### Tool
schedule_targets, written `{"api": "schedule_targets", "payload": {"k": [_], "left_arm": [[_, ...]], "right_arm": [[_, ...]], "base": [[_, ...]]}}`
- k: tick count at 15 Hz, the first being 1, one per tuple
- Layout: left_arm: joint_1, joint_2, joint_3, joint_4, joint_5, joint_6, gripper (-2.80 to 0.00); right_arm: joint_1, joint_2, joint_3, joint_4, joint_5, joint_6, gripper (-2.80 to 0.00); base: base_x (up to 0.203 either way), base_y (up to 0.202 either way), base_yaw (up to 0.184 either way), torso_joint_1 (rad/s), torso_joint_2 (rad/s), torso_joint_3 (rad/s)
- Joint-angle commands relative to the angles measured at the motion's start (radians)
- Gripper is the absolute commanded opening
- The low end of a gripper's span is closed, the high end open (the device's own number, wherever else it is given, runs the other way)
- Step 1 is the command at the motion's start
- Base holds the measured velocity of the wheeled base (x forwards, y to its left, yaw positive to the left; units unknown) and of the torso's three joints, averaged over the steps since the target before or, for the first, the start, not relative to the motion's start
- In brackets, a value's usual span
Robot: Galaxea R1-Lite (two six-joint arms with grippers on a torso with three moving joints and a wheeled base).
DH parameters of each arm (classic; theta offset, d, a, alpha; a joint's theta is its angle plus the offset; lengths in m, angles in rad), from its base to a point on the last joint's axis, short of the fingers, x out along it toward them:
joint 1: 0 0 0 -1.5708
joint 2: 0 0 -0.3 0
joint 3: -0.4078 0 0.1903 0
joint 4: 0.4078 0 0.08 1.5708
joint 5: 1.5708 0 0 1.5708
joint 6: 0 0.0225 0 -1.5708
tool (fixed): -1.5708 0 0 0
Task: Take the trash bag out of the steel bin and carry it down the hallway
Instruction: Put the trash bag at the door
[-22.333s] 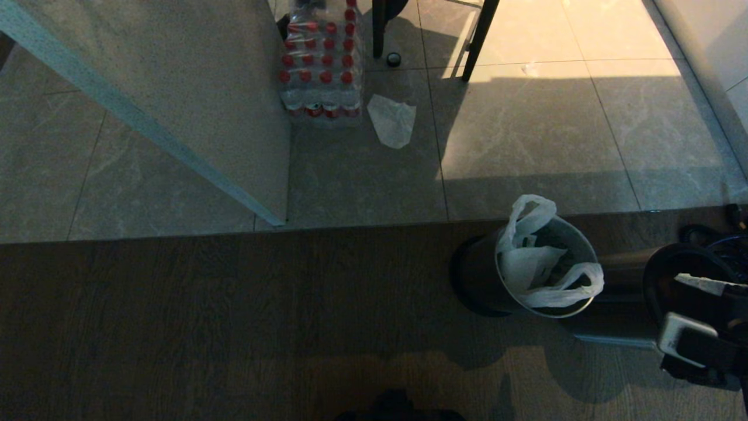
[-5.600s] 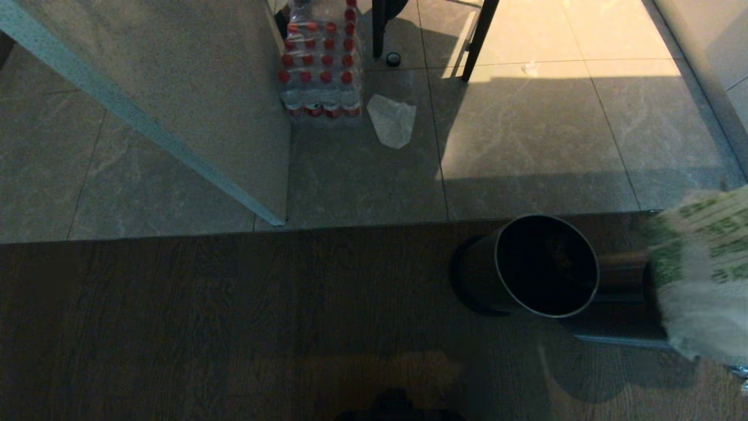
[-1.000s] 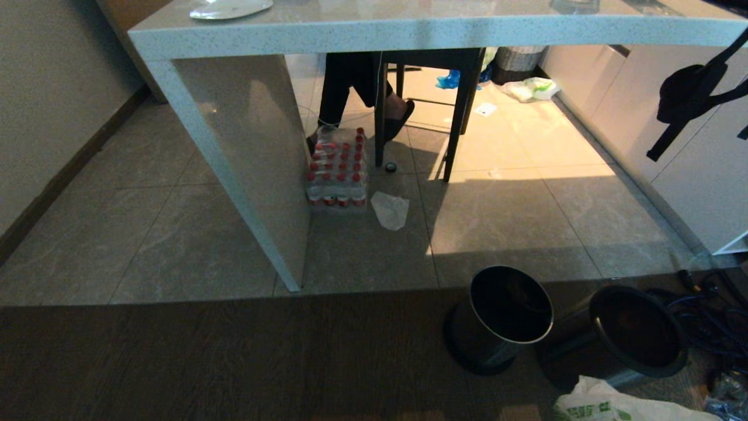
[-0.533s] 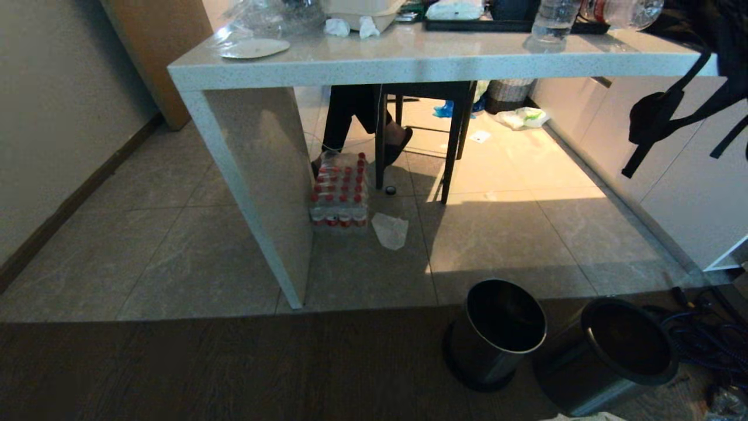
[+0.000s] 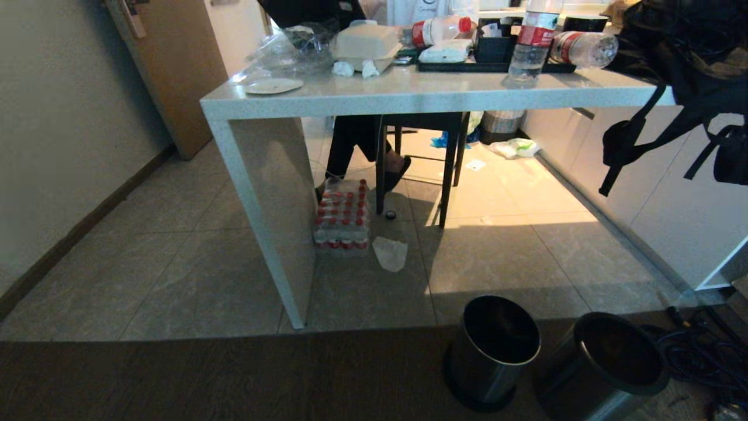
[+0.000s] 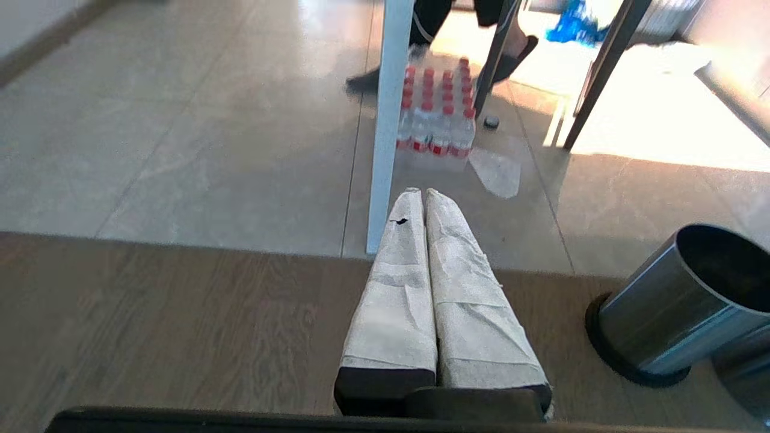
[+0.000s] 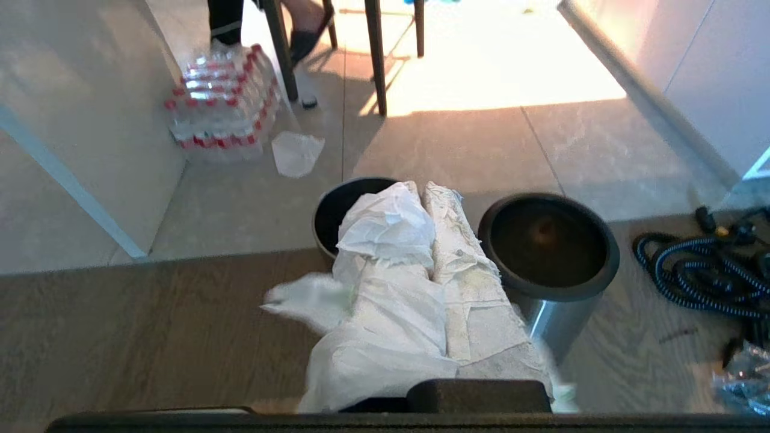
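Note:
My right gripper [image 7: 421, 187] is shut on the trash bag [image 7: 385, 288], whose thin white plastic wraps over one taped finger and hangs off to the side above the wooden floor. Beyond the fingertips stands the steel bin [image 7: 328, 210], dark inside and with no bag in it. In the head view the steel bin [image 5: 488, 374] stands low and right of centre, with neither gripper nor the bag in sight. My left gripper [image 6: 420, 192] is shut on nothing, level over the floor, with the steel bin [image 6: 680, 300] off to its side. The hallway is out of view.
A second, black-rimmed bin [image 5: 613, 362] stands beside the steel one, with cables [image 5: 701, 351] past it. A white stone table [image 5: 409, 90] stands ahead. Under it are a bottle pack [image 5: 342, 216], a flat white scrap [image 5: 390, 252], and a seated person's legs [image 5: 356, 146].
The head camera has tilted upward: the table top has come into view, both bins have slid down the picture, and the bag has dropped below its bottom edge. Nothing on the floor moved.

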Motion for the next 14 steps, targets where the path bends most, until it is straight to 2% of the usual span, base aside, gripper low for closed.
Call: {"api": "schedule_targets", "payload": {"k": [1, 8, 14], "left_arm": [[0.000, 0.000, 0.001, 0.000, 0.000, -0.001, -2.80], [0.000, 0.000, 0.000, 0.000, -0.001, -0.001, -2.80], [0.000, 0.000, 0.000, 0.003, 0.000, 0.016, -2.80]], "right_arm": [[0.000, -0.002, 0.001, 0.000, 0.000, 0.000, -2.80], [0.000, -0.002, 0.000, 0.000, 0.000, 0.000, -2.80], [0.000, -0.002, 0.001, 0.000, 0.000, 0.000, -2.80]], "base": [[0.000, 0.000, 0.000, 0.002, 0.00, 0.198], [0.000, 0.000, 0.000, 0.001, 0.00, 0.190], [0.000, 0.000, 0.000, 0.001, 0.00, 0.025]]}}
